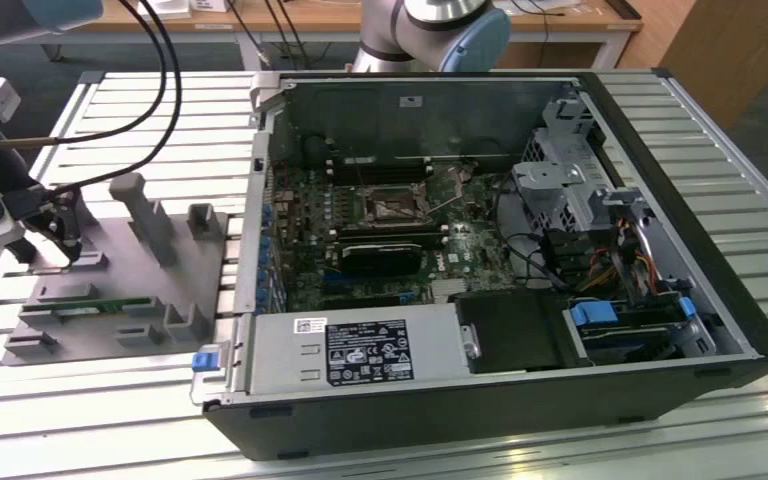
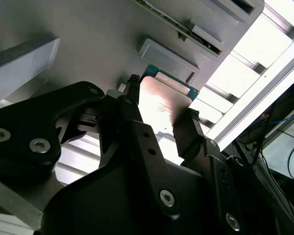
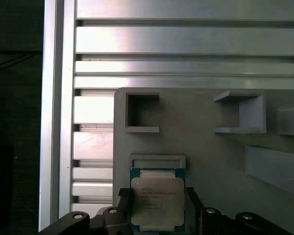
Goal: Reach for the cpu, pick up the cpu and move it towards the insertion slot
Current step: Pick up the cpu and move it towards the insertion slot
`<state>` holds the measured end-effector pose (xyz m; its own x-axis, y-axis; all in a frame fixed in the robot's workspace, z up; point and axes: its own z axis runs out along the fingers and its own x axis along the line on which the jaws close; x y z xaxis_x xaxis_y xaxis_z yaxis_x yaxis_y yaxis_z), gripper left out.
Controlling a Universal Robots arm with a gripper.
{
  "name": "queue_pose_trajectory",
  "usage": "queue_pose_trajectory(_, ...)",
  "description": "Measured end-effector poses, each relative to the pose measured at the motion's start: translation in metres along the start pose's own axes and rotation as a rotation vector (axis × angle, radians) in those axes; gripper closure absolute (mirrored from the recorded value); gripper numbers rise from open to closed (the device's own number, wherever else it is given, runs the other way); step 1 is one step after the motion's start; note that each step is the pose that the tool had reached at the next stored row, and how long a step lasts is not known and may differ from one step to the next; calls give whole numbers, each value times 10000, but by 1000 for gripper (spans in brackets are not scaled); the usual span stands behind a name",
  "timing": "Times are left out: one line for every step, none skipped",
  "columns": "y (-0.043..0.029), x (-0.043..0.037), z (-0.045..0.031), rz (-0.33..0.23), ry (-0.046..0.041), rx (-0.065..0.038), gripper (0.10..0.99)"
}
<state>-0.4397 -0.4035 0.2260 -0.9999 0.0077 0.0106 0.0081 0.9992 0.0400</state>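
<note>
Exterior view: gripper (image 1: 61, 245) sits at 9 o'clock of the frame, low over the grey fixture (image 1: 117, 272) on the slatted table (image 1: 157, 130). The open case (image 1: 491, 410) lies at 3 o'clock from the fixture.

Both wrist views: the cpu (image 3: 157, 201) lies flat, metal top up and green edge showing, in a shallow square nest on the fixture. The black fingers (image 3: 193, 208) stand one on each side of the chip and look pressed against its two opposite edges, so the gripper is closed on the cpu. I cannot tell whether the chip has left the nest.

Slot (image 1: 391, 207): on the board inside the case, shiny frame with a dark centre, well apart from the gripper at its 3 o'clock. A black heatsink (image 1: 377, 255) sits just at 6 o'clock of the slot.

A green memory stick (image 1: 91, 303) lies on the fixture at 6 o'clock of the gripper.
</note>
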Motion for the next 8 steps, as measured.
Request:
queue_pose_trajectory(1,0,-11,0,0,0,561)
queue_pose_trajectory(1,0,-23,0,1,1,561)
queue_pose_trajectory(2,0,-35,0,-1,0,561)
queue_pose_trajectory(2,1,-48,0,-1,0,561)
queue_pose_trajectory(3,1,-60,0,1,0,561)
queue_pose_trajectory(3,1,-71,0,0,0,561)
queue_pose_trajectory(4,1,-80,0,0,0,561)
queue_pose_trajectory(4,1,-91,0,0,0,561)
